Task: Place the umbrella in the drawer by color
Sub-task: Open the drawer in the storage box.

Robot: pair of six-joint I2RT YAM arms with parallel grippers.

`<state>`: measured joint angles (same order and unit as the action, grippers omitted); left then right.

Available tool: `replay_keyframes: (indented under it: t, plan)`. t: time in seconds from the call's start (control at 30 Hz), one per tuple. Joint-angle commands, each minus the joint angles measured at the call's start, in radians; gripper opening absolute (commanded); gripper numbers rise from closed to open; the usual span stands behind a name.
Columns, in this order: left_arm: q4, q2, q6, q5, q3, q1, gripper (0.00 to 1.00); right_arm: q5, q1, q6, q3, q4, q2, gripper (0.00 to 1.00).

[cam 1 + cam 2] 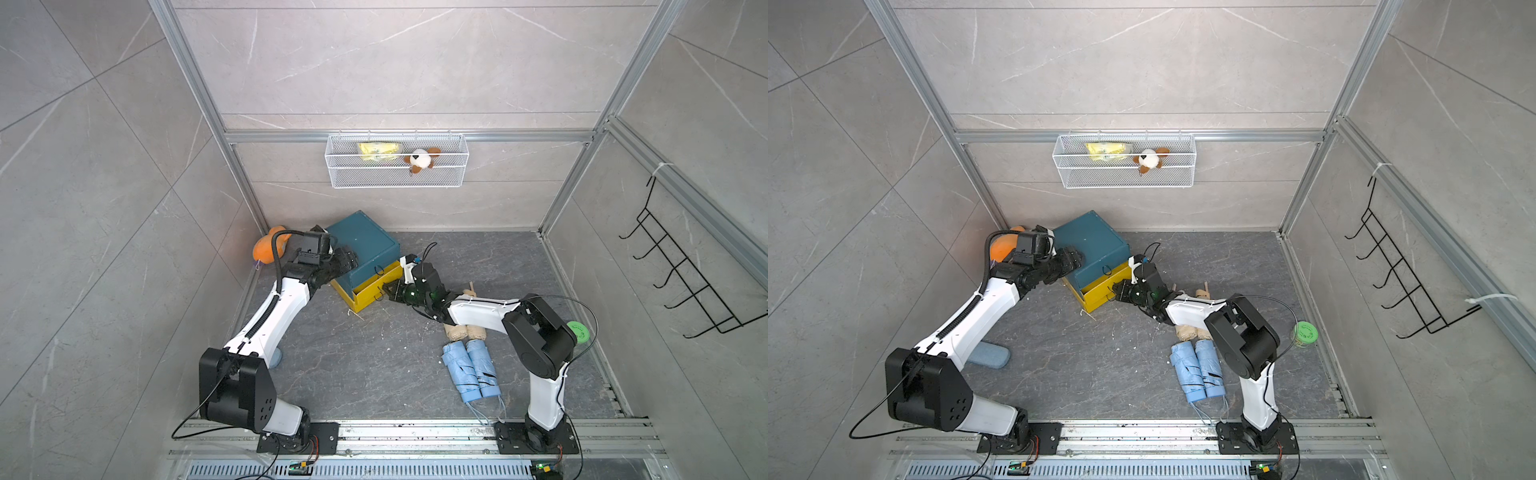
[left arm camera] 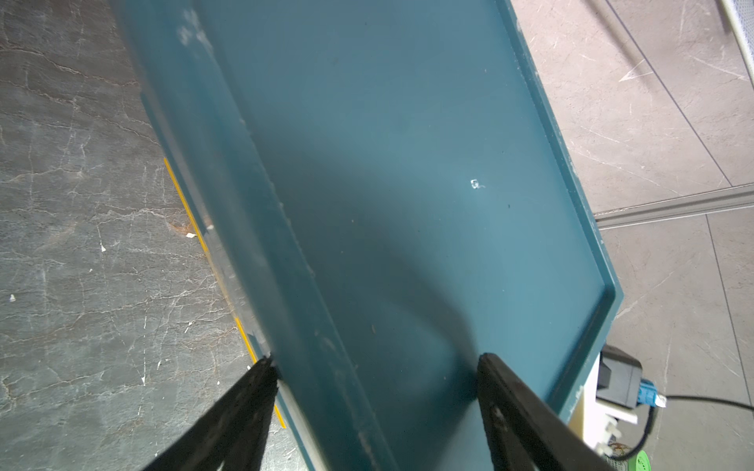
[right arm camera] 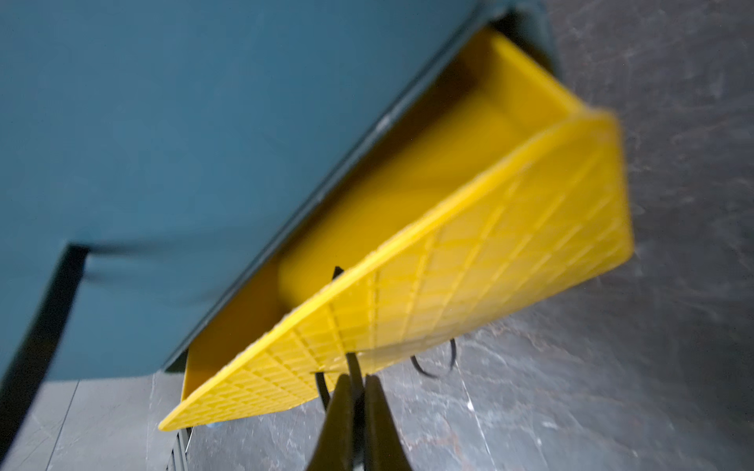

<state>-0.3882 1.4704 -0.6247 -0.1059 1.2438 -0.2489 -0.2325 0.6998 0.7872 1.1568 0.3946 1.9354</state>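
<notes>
Right jaws are pinched tight on the black loop handle (image 3: 353,365) of the yellow drawer (image 1: 368,297) (part way out). Left jaws spread wide over teal box (image 1: 365,245) edge. Two blue umbrellas (image 1: 459,368) lie on worktop, approx 4 o'clock from drawer.

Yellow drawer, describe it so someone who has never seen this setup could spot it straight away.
At the back of the dark floor sits a teal box. The yellow drawer sticks out from its bottom, partly open, with the right gripper shut on its black wire handle. Nothing else on the floor is yellow.
</notes>
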Motion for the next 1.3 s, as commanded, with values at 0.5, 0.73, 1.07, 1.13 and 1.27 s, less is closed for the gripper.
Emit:
replay_keyframes:
  t: [0.5,0.73,1.07,1.13,1.27]
  plan:
    - [-0.111,0.033,0.034,-0.026,-0.05,-0.03,0.79,0.02,0.009,-0.042,-0.316,0.061,-0.243,0.01]
    - [-0.113,0.03,0.035,-0.023,-0.049,-0.031,0.79,0.038,0.015,-0.035,-0.38,0.077,-0.29,0.02]
    - [-0.111,0.024,0.03,-0.019,-0.05,-0.03,0.79,0.044,0.019,-0.046,-0.388,0.065,-0.301,0.05]
    - [-0.107,0.024,0.026,-0.019,-0.049,-0.031,0.79,0.042,0.02,-0.051,-0.385,0.054,-0.307,0.06]
    - [-0.116,0.023,0.022,-0.024,-0.038,-0.031,0.8,0.048,0.02,-0.057,-0.39,0.043,-0.321,0.21]
